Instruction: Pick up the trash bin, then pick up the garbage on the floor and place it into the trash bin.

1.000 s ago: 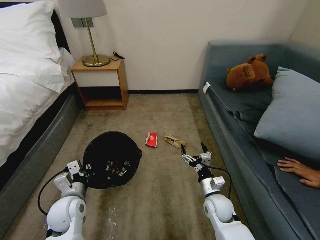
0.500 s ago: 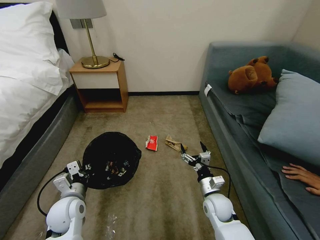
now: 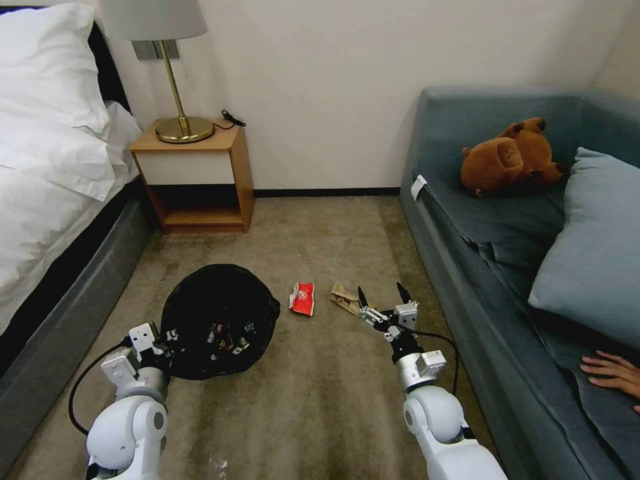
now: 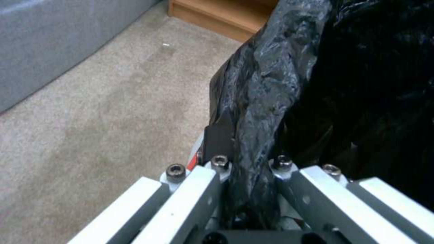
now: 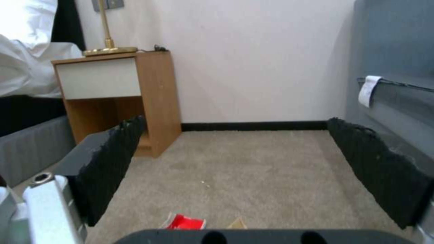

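Bin step looks done; litter pickup now in hand.

Left gripper (image 3: 160, 337) clamped on the near-left rim of the trash bin (image 3: 220, 320), fingers (image 4: 217, 135) pinching a fold of the black liner, confirmed in the left wrist view. Bin between the bed (image 3: 53, 200) and the litter, left of centre on the carpet (image 3: 320, 400); can't tell whether lifted clear or resting on the floor. Some small items already visible inside.

Right gripper (image 3: 380, 300) high over the carpet, fingers (image 5: 113, 159) spread wide, nothing between them. Tips well above and short of the near end of the brown paper bag (image 3: 343, 297), possibly overlapping it from the head view; no contact. Red-white wrapper (image 3: 302, 297) just left of the bag, between bag and bin, apart from both. Right wrist view puts the wrapper and a corner of the bag at the near edge, below the open fingers, so gripper probably above and slightly short of both.

Judgement on next move: drop the right wrist, straddle the bag across its narrow side, close. Crumpled paper is light and springy, so a grip down at carpet level is needed, else slip likely. Then carry left over the bin mouth and release. Left hold must stay steady; only liner plus rim pinched, so tilt risk.

Nightstand (image 3: 190, 180), sofa (image 3: 507, 220) and plush toy (image 3: 507, 160) well clear of the work.
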